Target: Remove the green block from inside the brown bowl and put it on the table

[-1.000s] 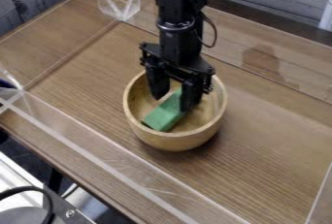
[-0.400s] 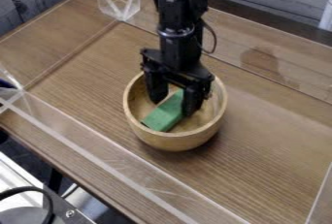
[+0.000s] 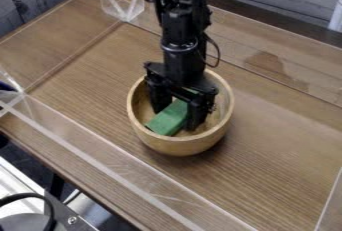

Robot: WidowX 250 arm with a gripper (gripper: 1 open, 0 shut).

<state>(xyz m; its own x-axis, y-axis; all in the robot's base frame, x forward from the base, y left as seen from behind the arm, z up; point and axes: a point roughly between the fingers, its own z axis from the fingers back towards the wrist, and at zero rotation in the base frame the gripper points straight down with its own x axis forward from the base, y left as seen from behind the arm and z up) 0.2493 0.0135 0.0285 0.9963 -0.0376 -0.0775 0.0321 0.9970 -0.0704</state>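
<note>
The brown bowl (image 3: 151, 135) sits on the table (image 3: 94, 75) near the middle. Inside it the green block (image 3: 167, 121) lies leaning against the bowl's inner wall. My gripper (image 3: 178, 108) points straight down into the bowl, open, with one finger on each side of the block's upper end. The fingertips reach below the rim and hide part of the block. Whether the fingers touch the block I cannot tell.
Low clear plastic walls (image 3: 80, 145) edge the table on the left, front and back. A clear corner piece (image 3: 123, 7) stands at the back. Bare wood lies to the right of the bowl (image 3: 281, 105).
The gripper has sunk a little deeper into the bowl, its open fingers now lower around the green block. The block and bowl have not moved.
</note>
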